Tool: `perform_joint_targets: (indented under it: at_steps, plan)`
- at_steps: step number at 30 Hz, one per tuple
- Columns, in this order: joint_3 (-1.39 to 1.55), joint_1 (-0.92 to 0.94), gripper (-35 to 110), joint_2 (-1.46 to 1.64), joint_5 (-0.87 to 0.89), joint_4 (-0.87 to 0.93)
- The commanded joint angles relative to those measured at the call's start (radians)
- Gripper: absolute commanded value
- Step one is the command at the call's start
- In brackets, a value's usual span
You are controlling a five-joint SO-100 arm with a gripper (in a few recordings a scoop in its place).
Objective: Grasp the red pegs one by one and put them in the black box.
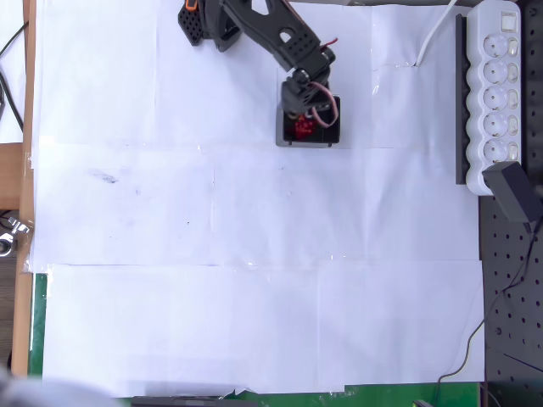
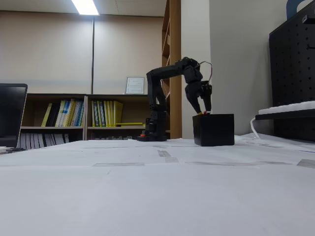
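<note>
Hovering my gripper [image 2: 203, 111] over the black box [image 2: 213, 130], jaws spread; red pegs [image 1: 304, 127] lie inside, so I judge the task nearly done.

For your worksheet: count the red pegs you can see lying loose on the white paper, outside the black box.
0. No red pegs lie on the paper. Red shows only inside the black box, a cluster too merged to count, partly hidden under the tool.

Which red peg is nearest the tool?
The red peg at the tool tips, level with the black box rim; the other pegs lie clustered inside the box.
</note>
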Motion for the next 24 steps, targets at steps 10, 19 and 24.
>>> perform_joint_targets:
  at_steps: [10,19,24]
  plan:
    - [0.256,0.169,30,-0.272,0.014,0.143]
    - [-0.330,0.738,0,-0.575,0.383,-0.126]
    - [-0.861,0.782,0,-0.907,0.466,-0.213]
